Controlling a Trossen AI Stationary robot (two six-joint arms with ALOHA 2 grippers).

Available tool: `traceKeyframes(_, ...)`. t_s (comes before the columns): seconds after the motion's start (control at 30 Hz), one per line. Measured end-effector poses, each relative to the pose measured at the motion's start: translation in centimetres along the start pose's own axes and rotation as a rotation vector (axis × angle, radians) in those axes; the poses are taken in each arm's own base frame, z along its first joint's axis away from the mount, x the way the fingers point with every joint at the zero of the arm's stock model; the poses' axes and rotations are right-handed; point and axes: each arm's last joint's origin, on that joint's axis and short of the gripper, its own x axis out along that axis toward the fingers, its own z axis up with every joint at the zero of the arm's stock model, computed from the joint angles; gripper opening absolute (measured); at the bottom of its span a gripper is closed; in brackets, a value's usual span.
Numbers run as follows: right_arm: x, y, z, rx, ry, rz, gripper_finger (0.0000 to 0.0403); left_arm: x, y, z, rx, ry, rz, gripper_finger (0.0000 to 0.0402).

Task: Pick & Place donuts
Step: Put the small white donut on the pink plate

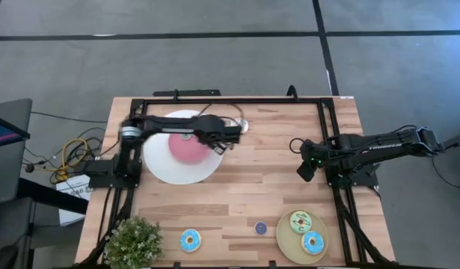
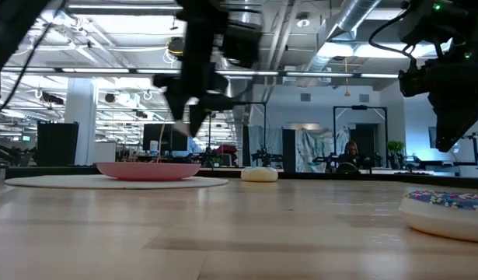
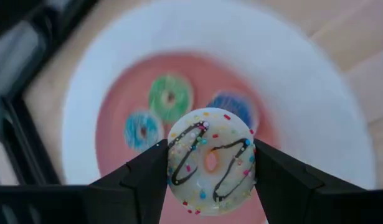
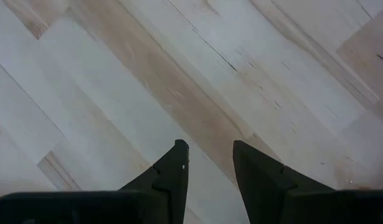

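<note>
**Cream donut held above the white plate**

The wooden table (image 1: 237, 194) is framed by black rails. On its far left part lies the white plate (image 1: 161, 168) with a pink centre, and the left arm is stretched across it. The round tan plate (image 1: 289, 237) sits at the near right corner, and a small potted plant (image 1: 132, 240) stands at the near left corner.

The left gripper (image 3: 210, 171) is held over the white plate, its fingers closed against both sides of a cream donut (image 3: 210, 163) with dark icing lines and coloured sprinkles. Below it, three tiny donuts are seen blurred on the pink centre: a green one (image 3: 170, 98), a light blue one (image 3: 142, 130) and a darker blue one (image 3: 231, 107), partly hidden by the held donut.

The right gripper (image 4: 210, 163) hangs above bare wood at the right side of the table, its fingers slightly parted and empty.

On the tan plate lie a light green donut (image 1: 301, 221) and a blue donut (image 1: 313, 242). Another blue donut (image 1: 190, 240) rests on the table near the plant, and a tiny purple donut (image 1: 260, 228) lies just beside the tan plate.
</note>
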Motion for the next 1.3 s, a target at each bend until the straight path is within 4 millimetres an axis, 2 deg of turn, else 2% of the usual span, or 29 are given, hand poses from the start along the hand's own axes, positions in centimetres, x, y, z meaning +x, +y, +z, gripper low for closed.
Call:
traceKeyframes(0.27,0.0,0.6,0.7,0.022,-0.07,0.06,0.0116,1.9,5.4,-6.9,-0.323,-0.027,-0.223,0.0203)
traceKeyframes(0.4,-0.1,0.9,1.1,0.082,-0.109,0.098,0.0116,3.5,7.4,-9.4,-0.411,-0.005,-0.204,0.0203)
traceKeyframes(0.5,-0.1,1.2,1.4,0.131,-0.135,0.128,0.0116,4.7,8.4,-10.5,-0.424,0.023,-0.183,0.0203)
traceKeyframes(0.7,-0.2,1.5,1.8,0.219,-0.167,0.173,0.0116,6.2,8.5,-10.3,-0.321,0.024,-0.216,0.0203)
traceKeyframes(1.07,-0.3,1.6,1.9,0.36,-0.165,0.195,0.0116,6.7,9.1,-9.3,-0.155,-0.035,-0.199,0.0204)
traceKeyframes(1.3,-0.3,1.6,2.0,0.398,-0.166,0.204,0.0116,6.8,9.4,-9.1,-0.142,-0.04,-0.189,0.0234)
